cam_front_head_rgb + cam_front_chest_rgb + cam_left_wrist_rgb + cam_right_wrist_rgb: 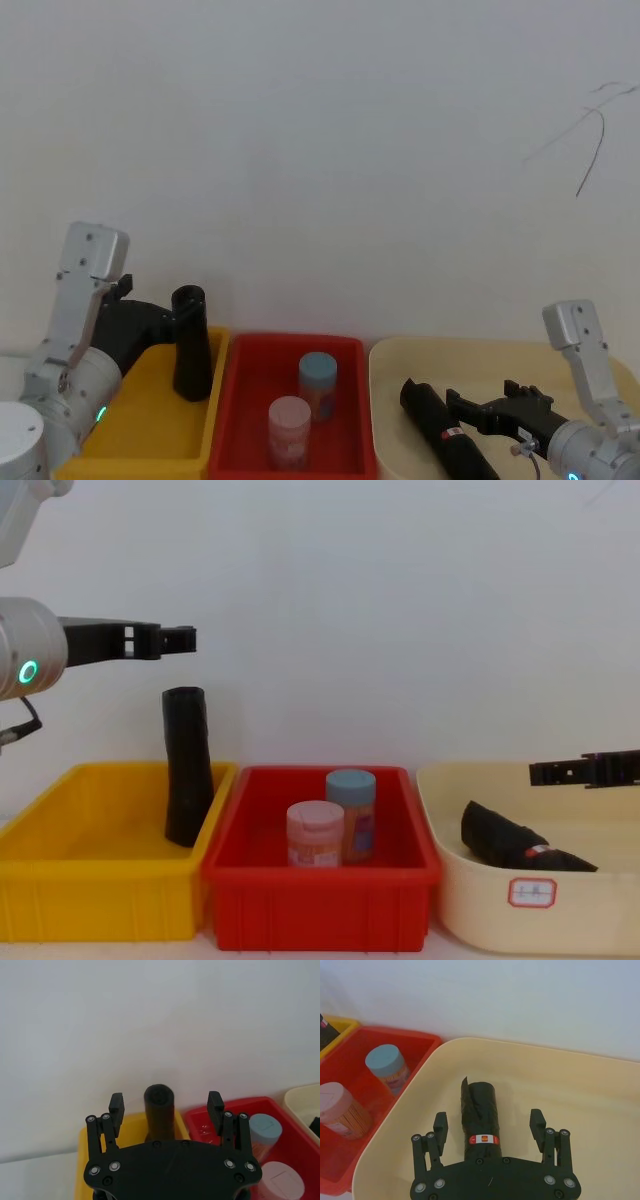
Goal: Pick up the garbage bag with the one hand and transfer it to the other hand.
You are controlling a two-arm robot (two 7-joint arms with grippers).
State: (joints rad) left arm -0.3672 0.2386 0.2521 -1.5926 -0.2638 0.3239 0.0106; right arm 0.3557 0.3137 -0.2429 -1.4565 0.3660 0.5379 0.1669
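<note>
Lying flat in cream plastic tub (570, 1090): thick black garbage-bag roll with red-and-white label band (481, 1110), long axis toward back wall, labelled end nearest black two-finger right gripper (488, 1119). It hovers above, fingers spread. Left gripper (166, 1099), fingers apart, above another black roll (186, 780) upright in yellow bin (100, 880); red bin (320, 900) between.

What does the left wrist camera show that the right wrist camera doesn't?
Left wrist view, of the two: the left gripper, fingers open, with the top of an upright black roll seen between them. Right wrist view: the right gripper, fingers open, with the garbage bag seen between them, lying in the beige tub, its red-and-white band visible. Both: the red bin with the blue-lidded jar and the pink-lidded jar, plus part of the yellow bin and beige tub.
</note>
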